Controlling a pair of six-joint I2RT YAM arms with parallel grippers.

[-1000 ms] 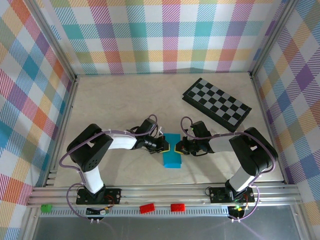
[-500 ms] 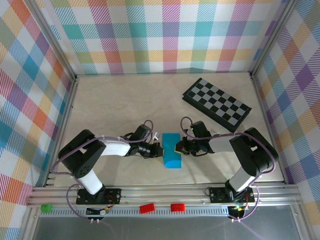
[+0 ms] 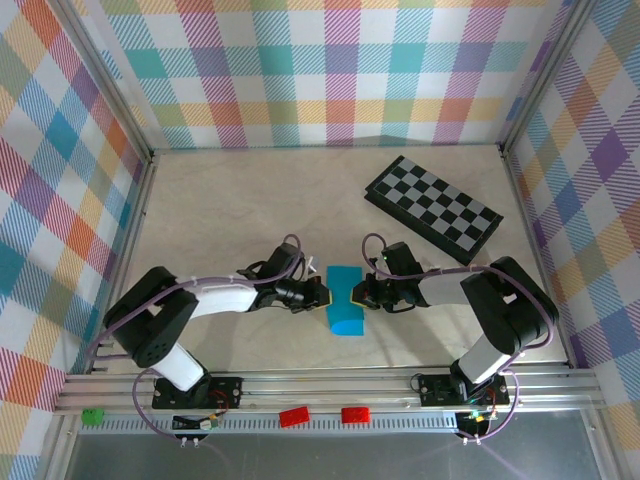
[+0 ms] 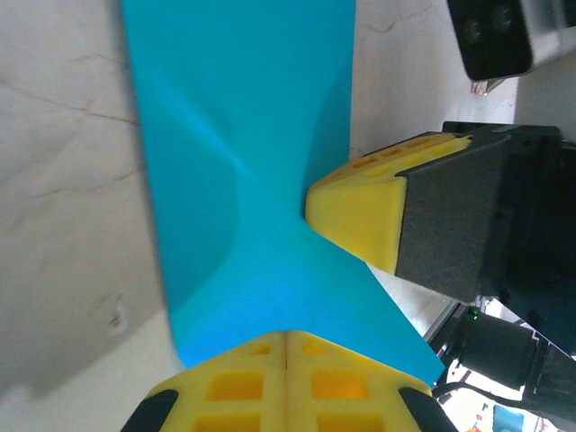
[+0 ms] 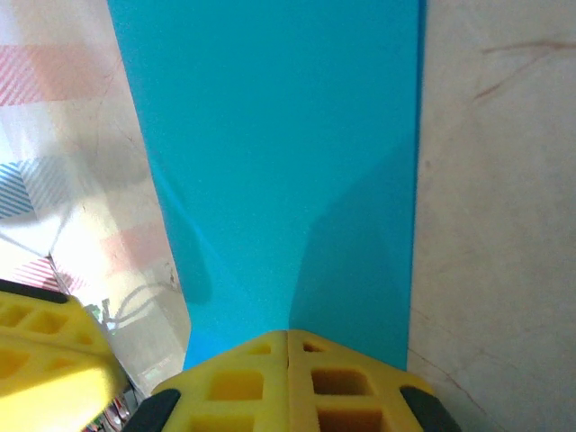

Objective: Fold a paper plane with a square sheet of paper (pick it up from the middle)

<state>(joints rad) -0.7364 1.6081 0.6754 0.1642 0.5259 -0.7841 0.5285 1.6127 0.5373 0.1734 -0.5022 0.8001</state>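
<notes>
Pale, faintly veined tabletop sits inside walls of pastel plaid fabric. Near its front middle you have the sheet of thin cyan-blue paper, folded into a narrow upright strip. Its far end is square and its near end curls round.

Your left hand meets the strip's left edge. Your right hand meets its right edge, directly across. The two hands are close together, with only the paper's width between them.

From the left wrist, your left hand's yellow foam pads are pressed together, seam closed, with the blue paper running in between them. One yellow pad of the right hand touches the paper's opposite edge. Soft creases fan across the surface there.

From the right wrist, your right hand's pads are likewise pinched on the paper's border, and the sheet spreads smooth away from them. A yellow corner of the left hand shows at the lower left.

A black-and-grey checkered board lies well apart at the far right, tilted. Two small red blocks rest on the front aluminium rail.
</notes>
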